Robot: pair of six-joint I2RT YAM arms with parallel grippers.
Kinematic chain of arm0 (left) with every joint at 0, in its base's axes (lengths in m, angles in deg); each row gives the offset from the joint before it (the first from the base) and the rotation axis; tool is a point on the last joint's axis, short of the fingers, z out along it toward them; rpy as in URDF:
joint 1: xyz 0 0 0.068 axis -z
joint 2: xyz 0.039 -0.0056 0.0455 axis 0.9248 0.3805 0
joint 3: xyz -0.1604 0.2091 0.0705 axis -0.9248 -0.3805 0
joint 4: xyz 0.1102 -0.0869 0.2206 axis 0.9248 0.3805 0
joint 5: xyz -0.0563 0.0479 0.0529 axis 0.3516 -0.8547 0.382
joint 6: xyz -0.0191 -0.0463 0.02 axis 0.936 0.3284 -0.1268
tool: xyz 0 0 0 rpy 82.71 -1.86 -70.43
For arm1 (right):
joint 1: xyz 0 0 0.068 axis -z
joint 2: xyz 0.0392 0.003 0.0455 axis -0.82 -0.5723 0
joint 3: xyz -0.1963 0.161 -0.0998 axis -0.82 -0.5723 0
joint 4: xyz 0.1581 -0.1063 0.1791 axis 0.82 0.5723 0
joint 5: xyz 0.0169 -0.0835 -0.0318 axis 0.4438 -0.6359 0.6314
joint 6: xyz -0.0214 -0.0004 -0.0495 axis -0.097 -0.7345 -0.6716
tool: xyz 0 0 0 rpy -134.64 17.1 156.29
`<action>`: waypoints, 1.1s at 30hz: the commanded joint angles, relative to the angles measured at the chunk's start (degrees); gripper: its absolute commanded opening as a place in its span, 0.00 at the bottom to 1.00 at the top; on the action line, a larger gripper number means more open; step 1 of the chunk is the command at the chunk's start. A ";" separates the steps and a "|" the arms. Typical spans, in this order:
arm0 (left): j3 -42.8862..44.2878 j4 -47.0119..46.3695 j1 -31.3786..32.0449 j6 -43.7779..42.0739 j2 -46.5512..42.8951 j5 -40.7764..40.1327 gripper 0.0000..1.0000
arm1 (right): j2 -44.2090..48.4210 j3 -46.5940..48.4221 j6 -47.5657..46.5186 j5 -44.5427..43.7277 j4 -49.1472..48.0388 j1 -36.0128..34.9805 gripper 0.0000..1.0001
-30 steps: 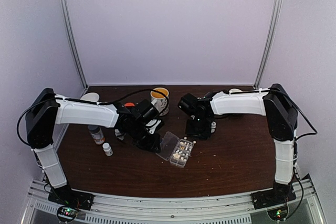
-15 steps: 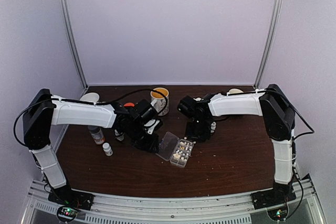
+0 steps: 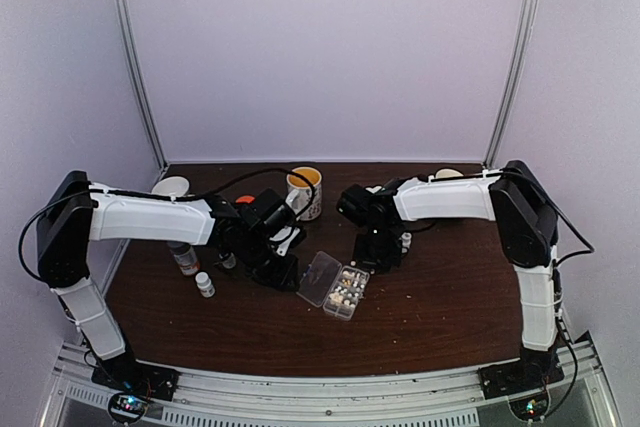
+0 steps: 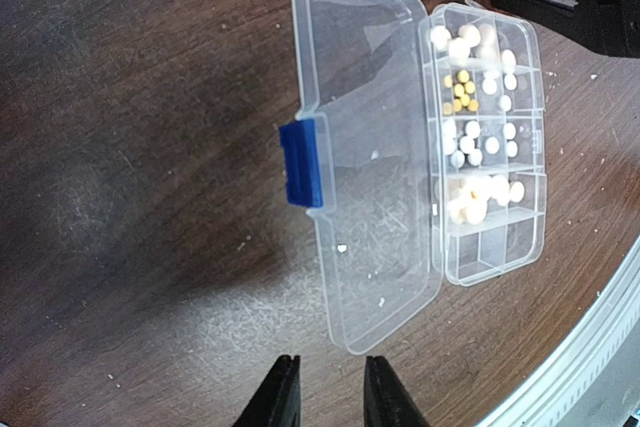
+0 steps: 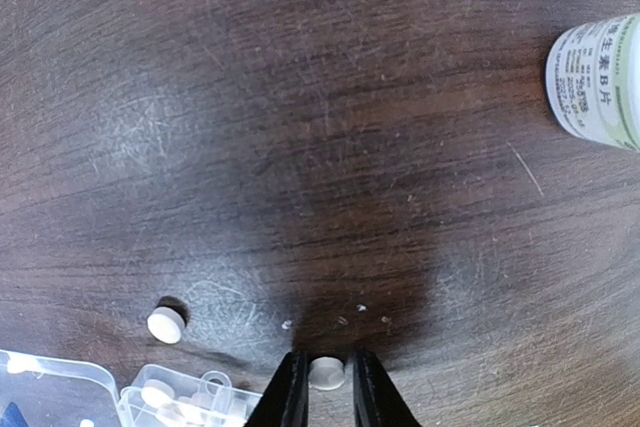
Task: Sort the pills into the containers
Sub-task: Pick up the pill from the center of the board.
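The clear organizer box [image 3: 340,287] lies open on the table, its lid [image 4: 365,147] folded flat with a blue latch [image 4: 303,162]. Several compartments [image 4: 485,137] hold white and a few yellow pills. My left gripper [image 4: 330,397] is open and empty, hovering just off the lid's near corner; it also shows in the top view [image 3: 283,272]. My right gripper [image 5: 325,379] is down at the table, shut on one white pill [image 5: 326,371]; it also shows in the top view [image 3: 375,259]. Another loose pill [image 5: 166,323] lies beside the box corner [image 5: 60,387].
A white bottle [image 5: 600,82] stands just right of my right gripper. A mug [image 3: 305,190], an orange bottle [image 3: 183,255] and a small white bottle [image 3: 205,284] stand at the left. Small white crumbs are scattered on the dark wood.
Both grippers have shifted slightly. The right gripper has drawn closer to the box's far corner. The box has not moved.
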 commanded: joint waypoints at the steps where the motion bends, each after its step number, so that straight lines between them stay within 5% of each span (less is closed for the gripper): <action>1: -0.62 -0.66 0.41 -0.92 -1.87 -0.81 0.25 | -1.91 0.88 0.50 -0.08 0.43 0.27 0.12; 33: -0.02 -1.17 0.41 -1.08 -0.58 -0.04 0.26 | 7.24 3.53 -1.26 -2.98 5.84 -4.48 0.13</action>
